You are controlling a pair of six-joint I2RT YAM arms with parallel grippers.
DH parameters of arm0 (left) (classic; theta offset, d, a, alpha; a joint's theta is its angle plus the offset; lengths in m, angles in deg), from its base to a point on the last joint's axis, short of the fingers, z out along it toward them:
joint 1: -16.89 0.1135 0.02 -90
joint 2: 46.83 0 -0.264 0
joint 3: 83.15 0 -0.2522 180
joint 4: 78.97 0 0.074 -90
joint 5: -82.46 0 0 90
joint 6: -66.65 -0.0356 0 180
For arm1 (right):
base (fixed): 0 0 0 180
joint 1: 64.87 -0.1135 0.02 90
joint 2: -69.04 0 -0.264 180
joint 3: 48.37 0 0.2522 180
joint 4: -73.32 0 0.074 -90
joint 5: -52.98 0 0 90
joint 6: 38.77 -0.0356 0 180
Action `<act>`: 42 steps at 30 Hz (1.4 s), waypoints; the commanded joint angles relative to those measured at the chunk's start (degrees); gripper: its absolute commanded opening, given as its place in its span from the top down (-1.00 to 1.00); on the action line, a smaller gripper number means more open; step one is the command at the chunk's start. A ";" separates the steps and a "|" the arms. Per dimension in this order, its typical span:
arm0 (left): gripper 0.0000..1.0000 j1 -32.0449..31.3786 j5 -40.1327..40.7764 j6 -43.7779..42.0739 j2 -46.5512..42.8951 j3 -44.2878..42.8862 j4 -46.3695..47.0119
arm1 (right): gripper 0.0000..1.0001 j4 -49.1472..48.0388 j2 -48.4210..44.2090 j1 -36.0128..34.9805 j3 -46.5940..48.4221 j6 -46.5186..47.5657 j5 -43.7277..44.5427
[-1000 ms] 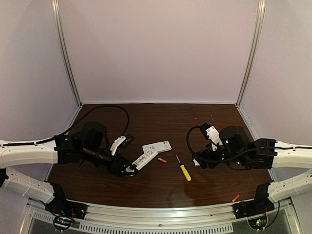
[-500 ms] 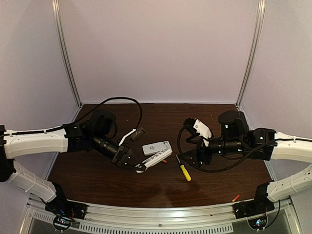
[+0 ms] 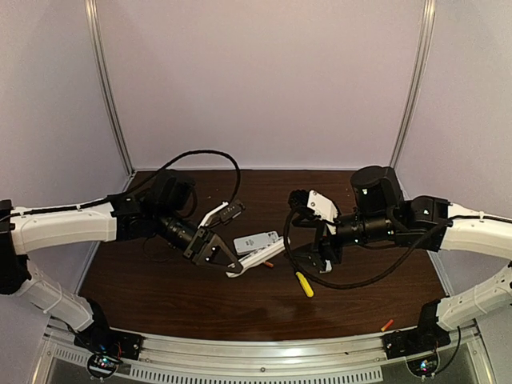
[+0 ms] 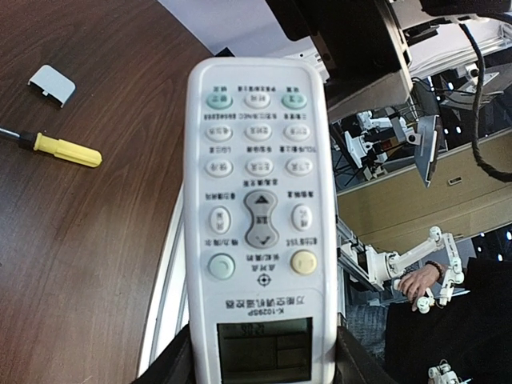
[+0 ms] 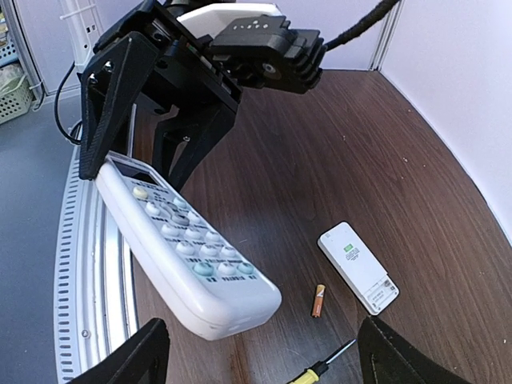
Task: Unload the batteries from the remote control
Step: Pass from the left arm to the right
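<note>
My left gripper (image 3: 228, 262) is shut on the display end of a white remote control (image 4: 260, 216), held off the table with its buttons towards the left wrist camera. Its far end (image 5: 232, 312) hangs just in front of my right gripper (image 5: 268, 360), which is open with nothing between its fingers. One orange battery (image 5: 318, 301) lies on the brown table beside a second white remote (image 5: 358, 266). That remote lies back up, its battery bay closed. Another battery (image 3: 387, 325) lies near the front right edge.
A yellow-handled screwdriver (image 3: 304, 283) lies on the table below my right gripper (image 3: 316, 260). A small white cover (image 4: 52, 84) lies beyond it. A metal rail (image 3: 264, 352) runs along the table's near edge, and pale walls close in the back and sides.
My left arm has lifted the remote off the table and carried it right and forward. My right arm has swung left towards the centre, bringing its open fingers up to the remote's free end.
</note>
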 commanded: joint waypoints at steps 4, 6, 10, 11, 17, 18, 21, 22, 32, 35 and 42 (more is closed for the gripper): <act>0.63 0.44 -7.29 -1.29 2.01 -2.88 2.44 | -0.65 3.24 0.56 -0.48 2.87 2.71 -2.27; 0.64 0.42 -8.42 -1.41 2.45 -3.47 2.65 | -0.66 3.30 0.56 -0.58 3.05 2.64 -2.63; 0.65 0.45 -11.24 -1.84 3.89 -4.71 2.67 | -0.66 4.26 0.85 -1.14 4.13 3.31 -2.59; 0.65 0.47 -11.66 -2.16 4.30 -5.11 2.50 | -0.66 4.49 1.05 -1.33 4.49 3.66 -2.42; 0.65 0.47 -13.20 -6.10 7.60 -8.32 -2.29 | -0.66 4.25 1.92 -2.38 5.36 4.78 -1.77; 0.66 0.42 -13.67 -6.50 8.03 -8.74 -3.06 | -0.66 4.26 2.07 -2.63 5.57 4.79 -2.19; 0.66 0.46 -14.77 -7.06 9.04 -9.64 -3.15 | -0.61 5.17 3.16 -3.82 6.74 4.90 -3.07; 0.66 0.47 -14.92 -7.21 9.30 -9.84 -3.15 | -0.59 5.60 3.53 -4.30 7.05 4.98 -3.18; 0.67 0.47 -17.21 -8.00 11.35 -10.99 -3.23 | -0.06 3.85 4.01 -7.29 5.91 3.38 -2.03; 0.67 0.56 -18.08 -8.17 12.03 -11.08 -3.23 | 0.11 2.58 4.10 -7.55 5.62 2.29 -2.83; 0.66 0.65 -19.69 -8.28 13.40 -11.92 -3.19 | 0.46 0.87 4.25 -8.40 4.37 0.82 -3.84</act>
